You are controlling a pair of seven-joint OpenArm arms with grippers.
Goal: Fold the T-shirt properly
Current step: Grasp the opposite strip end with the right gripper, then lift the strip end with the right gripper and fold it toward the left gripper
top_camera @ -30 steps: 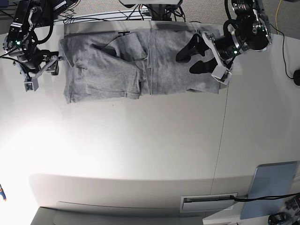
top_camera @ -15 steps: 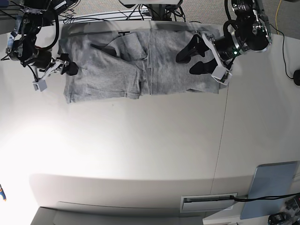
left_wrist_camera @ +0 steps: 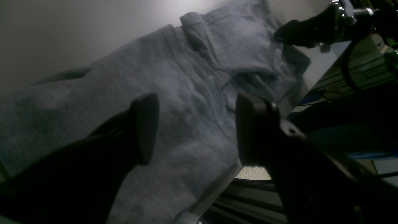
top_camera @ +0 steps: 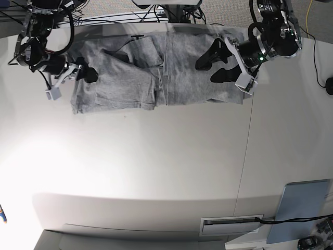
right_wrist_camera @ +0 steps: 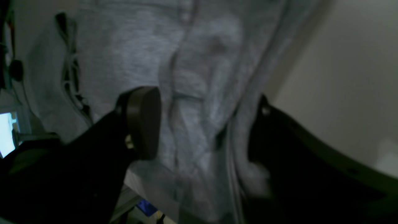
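The heather-grey T-shirt (top_camera: 171, 73) lies partly folded along the table's far edge, with creases and a folded flap on its left half. My left gripper (top_camera: 210, 67) is open and hovers over the shirt's right part. In the left wrist view (left_wrist_camera: 196, 130) both fingers (left_wrist_camera: 144, 127) stand apart above the cloth (left_wrist_camera: 186, 87). My right gripper (top_camera: 83, 73) is open at the shirt's left edge. In the right wrist view (right_wrist_camera: 202, 130) its jaws straddle the cloth (right_wrist_camera: 192, 77), and the shirt's edge hangs in front of one finger (right_wrist_camera: 267, 140).
Cables (top_camera: 130, 18) run along the back edge behind the shirt. A grey-blue panel (top_camera: 304, 208) and a slotted plate (top_camera: 231, 225) sit at the front right. A small black object (top_camera: 329, 84) lies at the far right. The white table (top_camera: 156, 166) spreads in front.
My right arm has moved a little lower and closer in at the shirt's left edge and turned its wrist, with its open jaws now around the cloth. The left arm has barely moved.
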